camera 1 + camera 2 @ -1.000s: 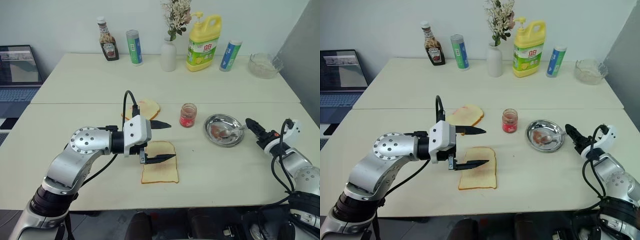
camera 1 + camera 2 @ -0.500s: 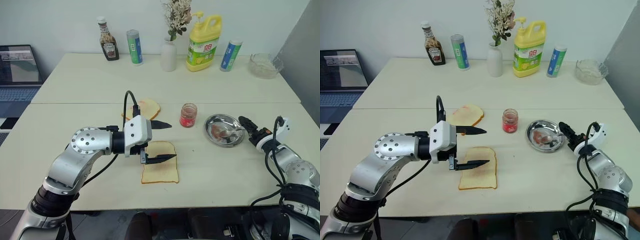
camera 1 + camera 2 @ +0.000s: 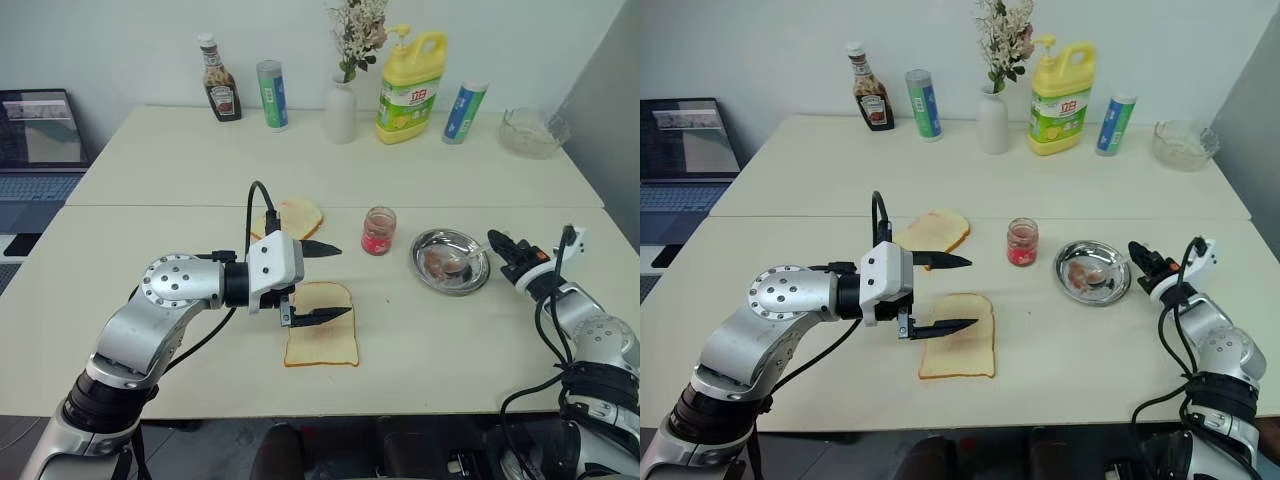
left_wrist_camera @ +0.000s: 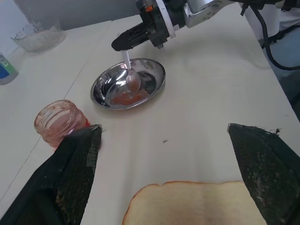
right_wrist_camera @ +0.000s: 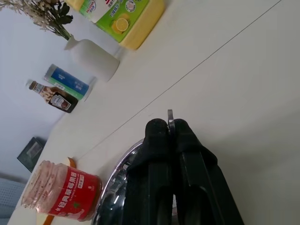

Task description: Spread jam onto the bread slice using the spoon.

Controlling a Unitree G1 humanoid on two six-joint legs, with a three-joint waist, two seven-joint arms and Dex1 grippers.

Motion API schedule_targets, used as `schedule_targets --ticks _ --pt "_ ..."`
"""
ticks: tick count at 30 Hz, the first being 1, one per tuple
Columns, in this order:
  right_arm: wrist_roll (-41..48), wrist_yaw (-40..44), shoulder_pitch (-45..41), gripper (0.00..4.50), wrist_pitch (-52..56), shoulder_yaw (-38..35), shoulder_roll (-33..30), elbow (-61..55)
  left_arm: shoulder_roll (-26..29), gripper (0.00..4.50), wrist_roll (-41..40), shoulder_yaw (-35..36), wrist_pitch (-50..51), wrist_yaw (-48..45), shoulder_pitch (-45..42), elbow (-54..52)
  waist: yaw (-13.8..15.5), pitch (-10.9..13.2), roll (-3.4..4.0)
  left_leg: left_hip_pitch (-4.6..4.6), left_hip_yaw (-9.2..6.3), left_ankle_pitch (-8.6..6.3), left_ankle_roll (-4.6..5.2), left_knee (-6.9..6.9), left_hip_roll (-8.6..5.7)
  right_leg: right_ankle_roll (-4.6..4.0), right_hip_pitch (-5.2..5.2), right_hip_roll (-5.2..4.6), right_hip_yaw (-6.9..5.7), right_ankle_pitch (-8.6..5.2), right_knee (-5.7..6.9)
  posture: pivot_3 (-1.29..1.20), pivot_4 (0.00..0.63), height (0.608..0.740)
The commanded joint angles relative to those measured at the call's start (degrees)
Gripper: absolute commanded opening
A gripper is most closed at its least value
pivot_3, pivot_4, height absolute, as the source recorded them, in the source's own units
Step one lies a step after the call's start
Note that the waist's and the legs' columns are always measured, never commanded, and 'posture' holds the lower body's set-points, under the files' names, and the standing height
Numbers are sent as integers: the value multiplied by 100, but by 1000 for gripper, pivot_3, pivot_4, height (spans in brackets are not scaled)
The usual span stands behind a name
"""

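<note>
Where it stood open beside the dish [image 3: 449, 277], the right tool [image 4: 123, 42] now pinches the spoon [image 4: 129, 70] handle; left tool [image 3: 334, 283] stays open.

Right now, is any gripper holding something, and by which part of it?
The right gripper is shut on the spoon, holding the end of its thin handle; the bowl rests in the metal dish. The left gripper is open and holds nothing.

Bright, even indoor light; soft shadows on table [image 3: 420, 180]; head views sharp; wrist foregrounds blurred.
</note>
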Motion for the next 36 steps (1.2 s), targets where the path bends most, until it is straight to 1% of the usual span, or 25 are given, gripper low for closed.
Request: schedule_targets --ticks 1,5,9,13,16,19,24,28,29,31,36 --pt "105 -32 108 38 35 -136 -38 -285 -51 4500 -21 80 -76 54 -18 -43 -5 0 0 0 1 0 0 0 0 0 0 0 0 0 0 0 150 740" --pt "230 -52 214 38 96 -159 -59 -666 -130 4500 -130 245 150 261 11 -11 -7 0 1 0 0 0 0 -2 1 0 -1 0 1 0 0 0 150 740" --pt "514 -184 400 38 299 -112 -57 -1659 -189 4500 -347 593 583 642 128 -42 -11 4 6 -2 0 0 0 -2 2 0 -4 0 1 0 0 0 150 740" --pt "830 -557 447 38 439 -130 -27 -2569 -177 4500 -636 912 880 806 284 -114 -39 6 10 -2 -2 0 0 -2 5 2 -5 1 0 -1 3 0 150 740" --pt "1041 -975 311 38 506 -13 -119 -3425 -31 4500 -435 922 772 812 331 79 -26 7 11 -2 -4 0 0 -2 5 3 -5 2 -2 -2 3 0 150 740" --pt "857 -1120 73 38 523 439 -269 -3930 12 4500 -170 783 688 888 224 263 -31 7 12 -2 -1 0 0 -2 4 7 -6 1 0 -4 2 0 150 740" --pt "106 -1069 -620 38 333 1444 -365 -3931 -107 4500 42 525 666 952 43 393 -23 8 12 -3 -4 0 0 -1 4 6 -6 2 -3 -3 0 0 150 740" --pt "-848 -825 -1342 38 39 2399 -357 -3481 -113 4500 87 443 763 947 -10 378 -29 8 12 -6 0 0 0 -2 4 0 -10 1 0 0 -4 0 150 740" --pt "-1151 -664 -1473 38 -174 2638 -363 -3303 -105 4500 137 440 772 990 -9 389 -26 8 12 -7 0 0 0 -3 4 0 -11 1 0 0 -4 0 150 740" --pt "-1531 -416 -1605 38 -470 2893 -350 -3053 -101 4500 198 437 795 1061 -8 409 -16 8 12 -8 -3 0 0 -4 5 -1 -12 1 -4 0 -4 0 150 740" --pt "-2238 23 -1876 38 -1120 3266 -234 -2440 -121 4500 256 411 812 1115 42 369 4 8 12 -14 -3 -1 0 -3 2 -1 -13 -3 -7 0 -9 0 150 740"
